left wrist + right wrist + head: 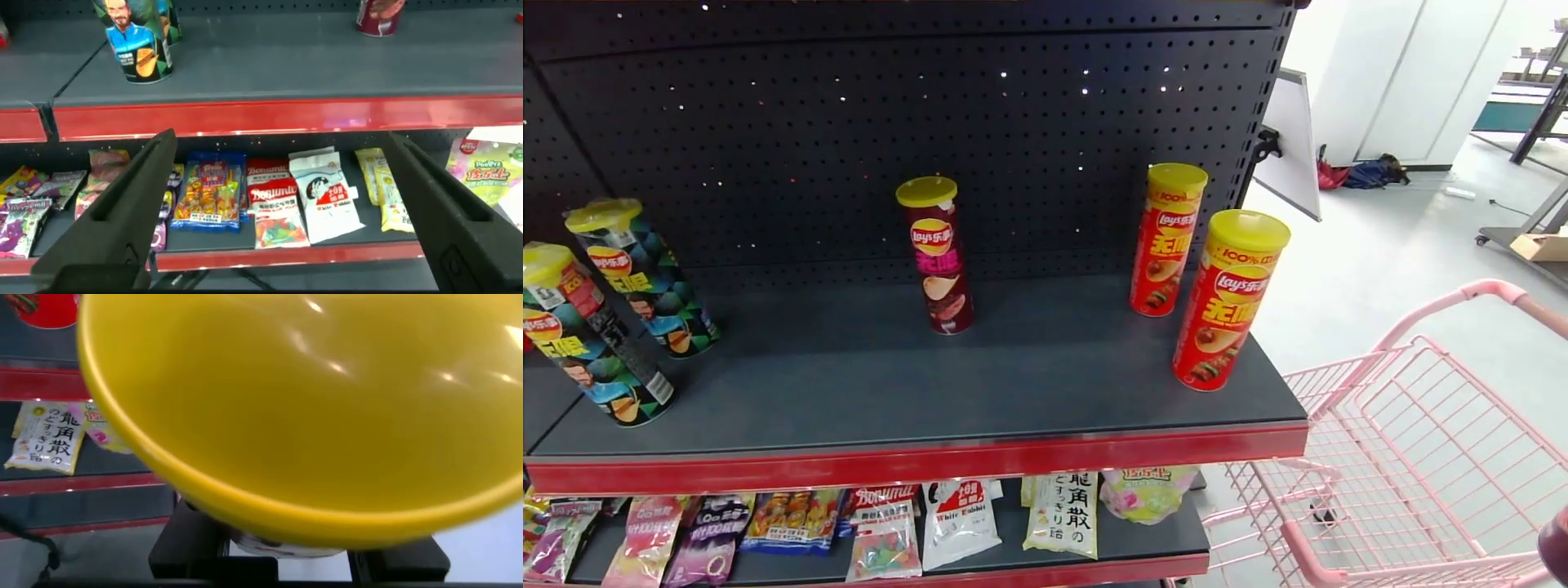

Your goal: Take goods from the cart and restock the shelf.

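Before shelf [1029, 392], right fingers [189, 543] grip yellow-lidded can [310, 400]; left fingers [122, 212] spread wide.

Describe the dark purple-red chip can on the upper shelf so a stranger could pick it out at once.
Look at the dark upper shelf with the red front edge. Near its middle, toward the back, the maroon can stands upright alone. On its right are two bright red cans, at the left end two teal-patterned cans; all have yellow lids.

Shelf [1045, 384] qty: 5 cans [1230, 302] (2 red, 1 maroon, 2 teal); 1 cart [1490, 288].
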Robot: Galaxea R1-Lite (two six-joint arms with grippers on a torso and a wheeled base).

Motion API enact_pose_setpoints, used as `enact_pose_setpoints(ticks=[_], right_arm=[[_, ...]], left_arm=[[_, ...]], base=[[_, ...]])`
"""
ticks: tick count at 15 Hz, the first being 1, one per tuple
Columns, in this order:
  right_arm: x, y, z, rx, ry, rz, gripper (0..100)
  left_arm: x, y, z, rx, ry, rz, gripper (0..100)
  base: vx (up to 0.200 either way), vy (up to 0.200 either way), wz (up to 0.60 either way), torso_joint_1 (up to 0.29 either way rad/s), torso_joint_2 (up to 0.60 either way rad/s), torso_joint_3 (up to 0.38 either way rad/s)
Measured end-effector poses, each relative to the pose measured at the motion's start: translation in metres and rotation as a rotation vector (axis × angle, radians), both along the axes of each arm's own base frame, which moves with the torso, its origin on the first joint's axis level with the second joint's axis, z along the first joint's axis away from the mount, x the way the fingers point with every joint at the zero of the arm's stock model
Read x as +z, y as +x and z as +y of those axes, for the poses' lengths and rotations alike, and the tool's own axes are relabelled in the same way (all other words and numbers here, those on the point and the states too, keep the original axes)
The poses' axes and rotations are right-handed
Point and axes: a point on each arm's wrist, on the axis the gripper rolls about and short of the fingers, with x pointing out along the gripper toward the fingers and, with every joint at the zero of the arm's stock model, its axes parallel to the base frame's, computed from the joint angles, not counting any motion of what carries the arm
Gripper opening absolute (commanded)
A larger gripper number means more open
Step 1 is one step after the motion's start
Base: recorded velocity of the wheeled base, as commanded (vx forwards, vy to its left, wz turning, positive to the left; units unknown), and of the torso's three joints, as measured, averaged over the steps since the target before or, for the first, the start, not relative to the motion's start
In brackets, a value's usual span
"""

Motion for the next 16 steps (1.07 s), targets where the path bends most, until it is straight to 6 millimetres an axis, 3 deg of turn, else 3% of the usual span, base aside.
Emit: enact_pose_setpoints(ticks=[5,10,16], right_arm=[[-0.033,-0.023,-0.001,0.007,0.077,-0.1,0],[-0.064,-0.043,-0.002,0.023,0.086,-0.155,0],[-0.07,-0.048,-0.002,0.025,0.086,-0.185,0]], left_arm=[[0.0,0.0,0.0,0.0,0.0,0.0,100],[0.0,0.0,0.0,-0.001,0.001,0.0,100],[0.0,0.0,0.0,-0.001,0.002,0.0,100]], base=[[0.0,0.0,0.0,0.0,0.0,0.0],[0.0,0.2,0.0,0.0,0.0,0.004],[0.0,0.2,0.0,0.0,0.0,0.002]])
